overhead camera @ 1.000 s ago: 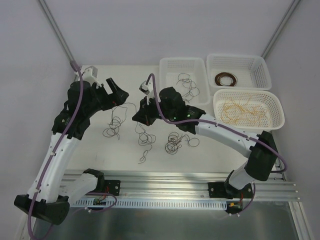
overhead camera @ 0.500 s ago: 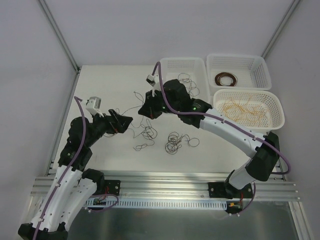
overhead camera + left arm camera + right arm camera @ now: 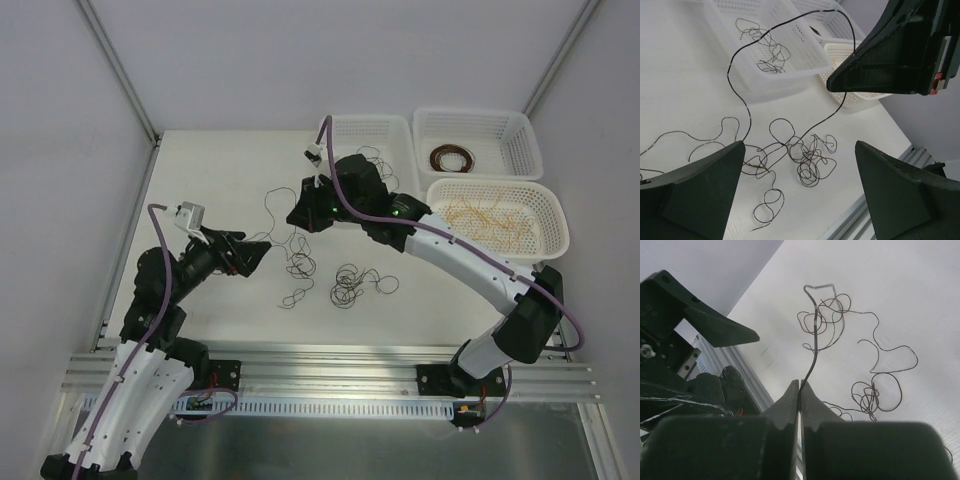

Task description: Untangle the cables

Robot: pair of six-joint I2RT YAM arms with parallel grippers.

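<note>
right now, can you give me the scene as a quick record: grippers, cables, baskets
right gripper: shut on black wire
left gripper: open, aimed at the tangle
tangle: dark wires loose on the table, between the arms
left basket: black wires
back right basket: dark brown coil
front right basket: yellow-tan wires

Worktop [image 3: 220,180] is plain off-white, and the loose cables [image 3: 350,283] on it are black to dark brown. All three baskets are white with a fine perforated grid: left basket [image 3: 338,127] holds black strands [image 3: 375,165], far basket [image 3: 522,140] a dark brown coil [image 3: 450,158], near basket [image 3: 552,215] yellow-tan strands [image 3: 485,220]. Arms [image 3: 455,258] are white with black joints and purple hoses [image 3: 166,283]; left fingers [image 3: 695,185] and right fingers [image 3: 782,407] are matte black.
</note>
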